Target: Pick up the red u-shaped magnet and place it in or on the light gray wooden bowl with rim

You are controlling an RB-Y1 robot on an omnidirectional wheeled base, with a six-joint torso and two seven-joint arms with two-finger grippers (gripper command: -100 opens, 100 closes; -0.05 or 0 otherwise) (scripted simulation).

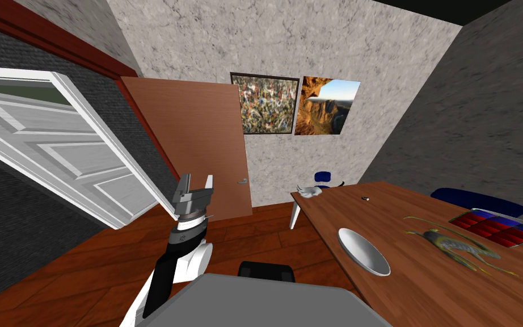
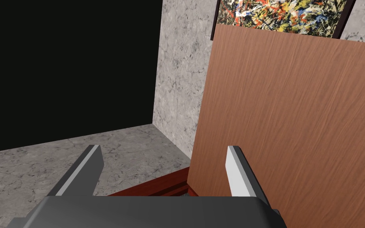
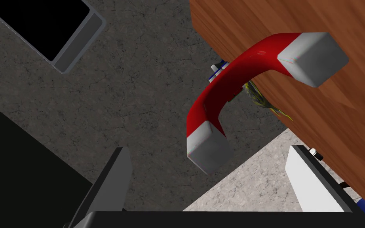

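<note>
Looming before right claw (image 3: 209,151): red magnet (image 3: 235,75).

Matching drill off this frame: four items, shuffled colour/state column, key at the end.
1 magnet
2 bowl
3 left gripper
4 right gripper

a open, facing a brown door
b light grey, empty, on the table
c open, not touching the magnet
d red, grey ends

Pairs: 1-d, 2-b, 3-a, 4-c
</note>
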